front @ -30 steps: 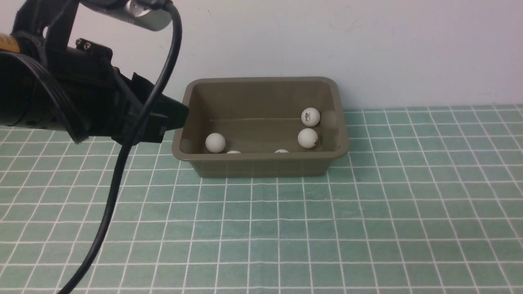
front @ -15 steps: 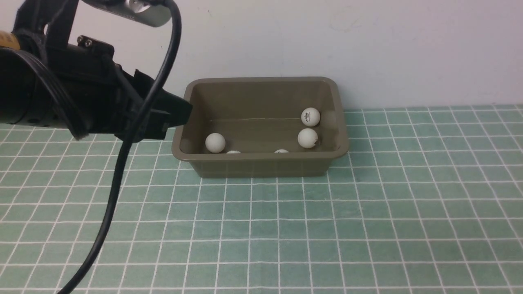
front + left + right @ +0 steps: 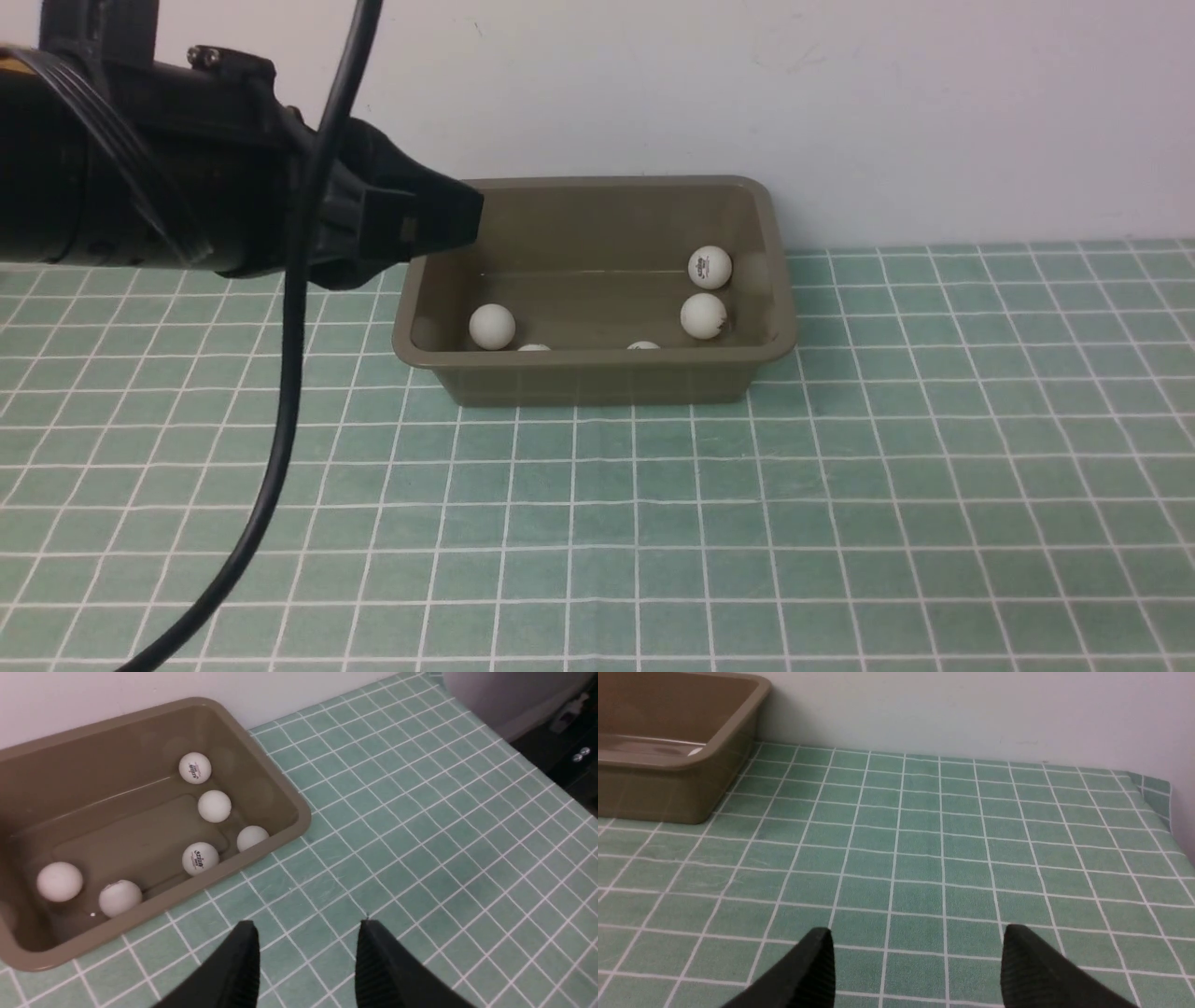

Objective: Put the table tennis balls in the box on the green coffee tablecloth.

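Note:
The olive-brown box point(image 3: 597, 381) stands on the green coffee tablecloth point(image 3: 747, 523) against the back wall. Several white table tennis balls lie inside it, one by the left wall point(image 3: 492, 326) and two near the right wall point(image 3: 709, 267). My left gripper point(image 3: 457, 222) hangs over the box's rear left corner. In the left wrist view the left gripper point(image 3: 307, 926) is open and empty above the tablecloth point(image 3: 420, 812), beside the box point(image 3: 117, 751) and its balls point(image 3: 200, 858). Apart from the box point(image 3: 668, 788), my right gripper point(image 3: 917, 932) is open and empty over the tablecloth point(image 3: 924, 835).
A white wall point(image 3: 840, 112) rises right behind the box. The left arm's black cable point(image 3: 280, 420) hangs down over the front left of the cloth. The cloth's right edge point(image 3: 1157, 788) folds down, with dark equipment point(image 3: 570, 742) beyond it.
My left arm has risen and moved right, so its tip now covers the box's rear left corner. The balls have stayed where they were.

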Available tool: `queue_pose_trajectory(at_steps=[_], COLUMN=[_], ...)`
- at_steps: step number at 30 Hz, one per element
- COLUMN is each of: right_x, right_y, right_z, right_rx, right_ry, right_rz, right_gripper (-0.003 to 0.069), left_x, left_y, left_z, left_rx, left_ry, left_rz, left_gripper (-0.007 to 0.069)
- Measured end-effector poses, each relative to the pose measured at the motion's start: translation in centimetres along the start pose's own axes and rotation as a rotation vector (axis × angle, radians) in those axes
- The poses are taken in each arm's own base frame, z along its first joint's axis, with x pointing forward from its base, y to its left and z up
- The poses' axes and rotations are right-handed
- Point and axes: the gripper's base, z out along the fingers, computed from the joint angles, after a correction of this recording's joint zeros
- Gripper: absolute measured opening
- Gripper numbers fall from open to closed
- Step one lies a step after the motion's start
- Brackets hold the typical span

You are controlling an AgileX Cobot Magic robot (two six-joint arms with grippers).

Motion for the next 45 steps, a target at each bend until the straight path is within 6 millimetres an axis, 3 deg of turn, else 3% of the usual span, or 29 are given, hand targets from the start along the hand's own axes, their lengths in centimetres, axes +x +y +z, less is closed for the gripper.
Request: queue_pose_trajectory(at_steps=[10, 14, 16, 22, 24, 27, 32, 37, 45], right_x=[0.4, 0.4, 0.4, 0.4, 0.4, 0.4, 0.4, 0.4, 0.4], right_y=[0.2, 0.2, 0.2, 0.2, 0.2, 0.2, 0.2, 0.2, 0.2], right_z=[0.0, 0.0, 0.0, 0.0, 0.0, 0.0, 0.0, 0.0, 0.0], right_rx=[-0.023, -0.025, -0.025, -0.024, -0.024, -0.024, -0.024, -0.024, -0.024], right_ry=[0.043, 0.045, 0.046, 0.046, 0.046, 0.046, 0.046, 0.046, 0.046], right_rz=[-0.002, -0.002, -0.002, -0.004, -0.004, -0.004, -0.004, -0.004, -0.004], right_gripper=[0.044, 0.044, 0.044, 0.044, 0.044, 0.044, 0.044, 0.044, 0.044], left_x=[0.2, 1.3, 2.7, 10.2, 13.6, 17.3, 21.9, 24.6, 26.0], left_y=[0.8, 1.8, 2.8, 6.9, 8.0, 8.2, 7.0, 5.7, 4.5], left_z=[-0.1, -0.4, -0.6, -1.9, -2.8, -3.9, -4.9, -5.5, -6.0], left_rx=[-0.075, -0.124, -0.167, -0.385, -0.497, -0.612, -0.7, -0.72, -0.721], left_ry=[0.034, 0.048, 0.056, 0.047, 0.01, -0.055, -0.172, -0.285, -0.398], left_rz=[0.165, 0.198, 0.183, 0.043, -0.01, -0.055, -0.054, -0.033, 0.031], left_gripper=[0.0268, 0.0268, 0.0268, 0.0268, 0.0268, 0.0268, 0.0268, 0.0268, 0.0268])
